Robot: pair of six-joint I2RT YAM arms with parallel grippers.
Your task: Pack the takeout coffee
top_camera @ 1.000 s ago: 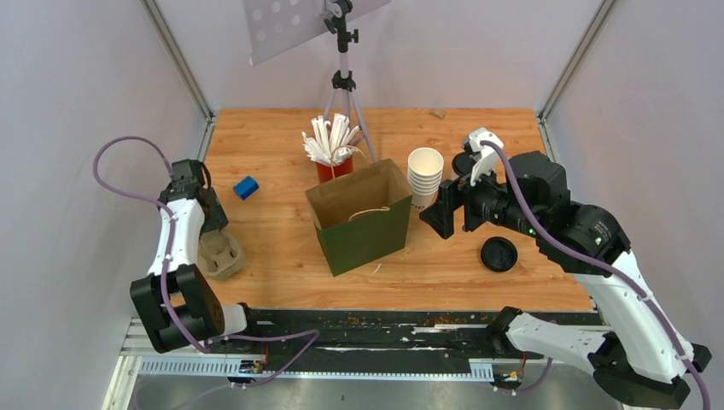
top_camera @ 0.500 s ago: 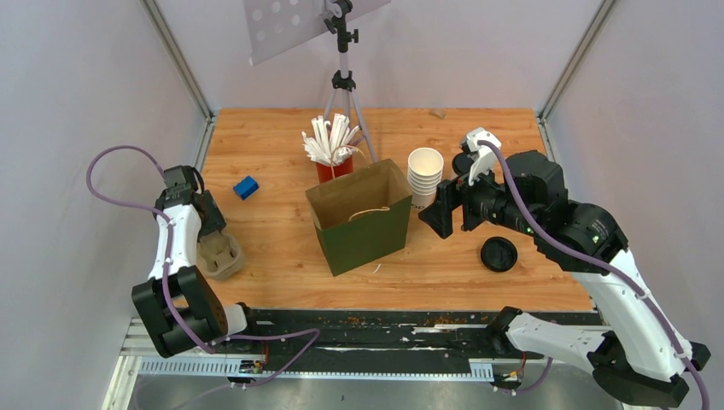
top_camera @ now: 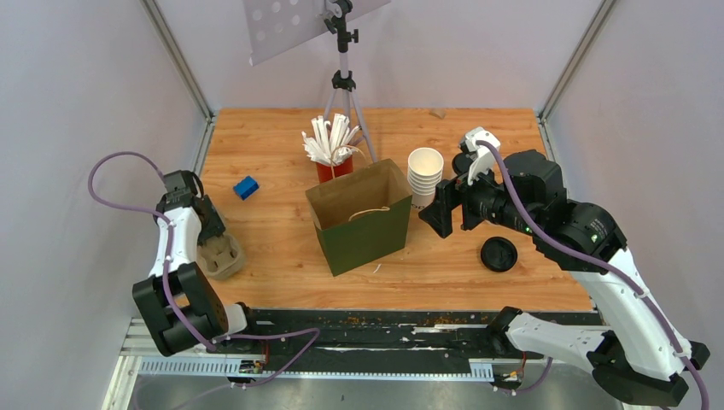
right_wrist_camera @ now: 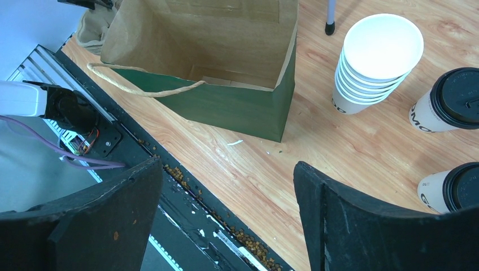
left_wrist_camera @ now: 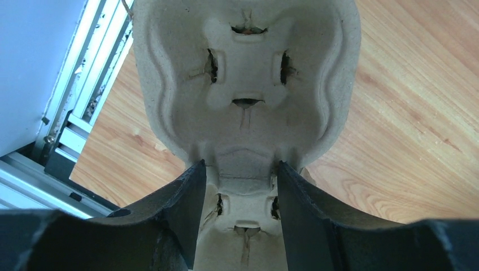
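Two white paper cups with black lids, the takeout coffee [right_wrist_camera: 446, 104] and another like it [right_wrist_camera: 452, 192], stand at the right edge of the right wrist view; in the top view my right arm hides them. A loose black lid [top_camera: 499, 254] lies on the table. My right gripper [top_camera: 437, 213] [right_wrist_camera: 226, 165] hovers open and empty over the wood between the green paper bag [top_camera: 363, 222] [right_wrist_camera: 226, 107] and the cups. My left gripper [top_camera: 209, 226] [left_wrist_camera: 239, 165] is closing on the narrow waist of a grey pulp cup carrier [top_camera: 220, 254] [left_wrist_camera: 245, 68], with both fingers at its sides.
A stack of lidless white cups [top_camera: 425, 175] [right_wrist_camera: 375, 62] stands right of the bag. A red cup of white straws [top_camera: 331, 149] and a tripod [top_camera: 343, 81] stand behind it. A blue block [top_camera: 246, 187] lies at the left. The table's black front rail [right_wrist_camera: 186, 192] holds crumbs.
My left gripper has slid a little toward the near edge over the carrier and its jaws have narrowed onto it. The right gripper has drifted slightly left.
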